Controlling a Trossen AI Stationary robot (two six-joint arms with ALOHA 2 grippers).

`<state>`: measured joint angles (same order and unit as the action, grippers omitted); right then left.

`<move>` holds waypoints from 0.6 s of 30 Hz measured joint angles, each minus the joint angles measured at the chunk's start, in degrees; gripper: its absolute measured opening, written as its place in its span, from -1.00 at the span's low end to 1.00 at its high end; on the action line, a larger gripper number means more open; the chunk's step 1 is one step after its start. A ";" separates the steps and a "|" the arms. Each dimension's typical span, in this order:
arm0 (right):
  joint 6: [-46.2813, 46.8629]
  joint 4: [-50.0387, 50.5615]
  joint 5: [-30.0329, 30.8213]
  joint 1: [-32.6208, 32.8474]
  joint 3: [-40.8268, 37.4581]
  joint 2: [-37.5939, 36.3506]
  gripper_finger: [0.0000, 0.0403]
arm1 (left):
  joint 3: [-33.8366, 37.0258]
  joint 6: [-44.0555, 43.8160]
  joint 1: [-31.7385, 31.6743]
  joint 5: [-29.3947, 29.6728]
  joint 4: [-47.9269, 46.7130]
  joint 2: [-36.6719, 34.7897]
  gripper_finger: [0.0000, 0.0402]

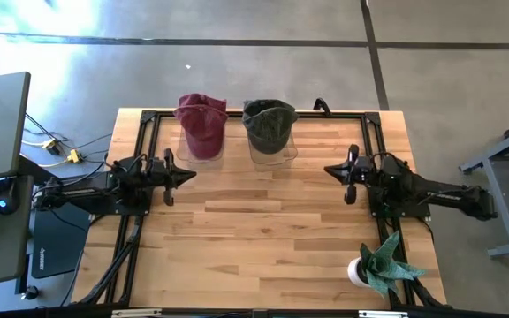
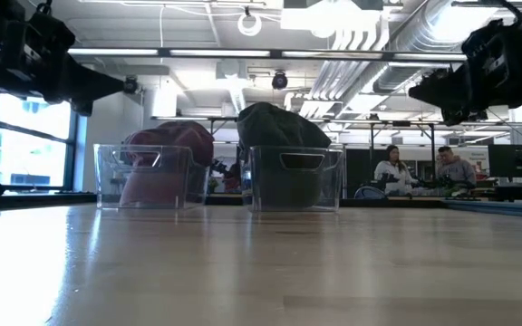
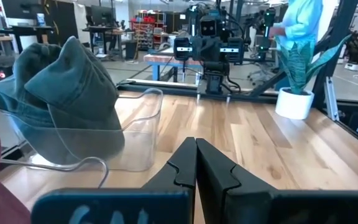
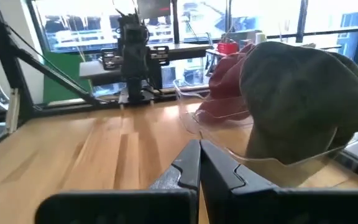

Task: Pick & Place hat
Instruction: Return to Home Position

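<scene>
A dark red cap (image 1: pixel 201 124) sits in a clear plastic bin (image 2: pixel 143 177) at the table's far side. Beside it a dark green cap (image 1: pixel 269 124) fills a second clear bin (image 2: pixel 297 178). Both caps rise above their bins' rims. My left gripper (image 1: pixel 190 175) hovers shut over the table's left part, pointing right, near the red cap's bin. My right gripper (image 1: pixel 330 170) hovers shut over the right part, pointing left, near the green cap's bin. The left wrist view shows the green cap (image 3: pixel 67 93); the right wrist view shows both caps (image 4: pixel 303 93).
A potted plant (image 1: pixel 380 267) in a white pot stands at the table's near right corner. A black frame (image 1: pixel 148 115) runs along the table's edges. Bare wood (image 1: pixel 263 230) lies between the arms. People (image 2: pixel 395 170) sit at desks far behind.
</scene>
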<state>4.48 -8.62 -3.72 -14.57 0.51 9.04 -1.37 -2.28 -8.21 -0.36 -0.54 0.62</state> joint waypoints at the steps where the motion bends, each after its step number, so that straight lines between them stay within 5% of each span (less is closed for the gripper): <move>1: 0.64 0.99 0.58 -0.02 0.00 -1.41 -1.00 | 0.00 -0.19 0.00 -0.10 -0.02 -0.02 -1.00; 5: 0.79 3.35 2.27 -0.03 -0.01 -8.55 -1.00 | 0.04 -1.09 0.00 -0.82 -0.02 0.00 -1.00; 13: 1.32 3.72 -0.54 2.42 -0.02 -8.98 -1.00 | 0.09 -2.33 -0.02 -0.79 -0.11 0.74 -1.00; 18: -0.41 4.26 5.51 9.61 -0.02 -8.92 -1.00 | 0.11 -2.32 0.00 -0.55 -0.23 1.15 -1.00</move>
<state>4.07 -4.36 1.79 -4.96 0.49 0.12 -1.26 -4.60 -8.21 -0.91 -0.77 1.78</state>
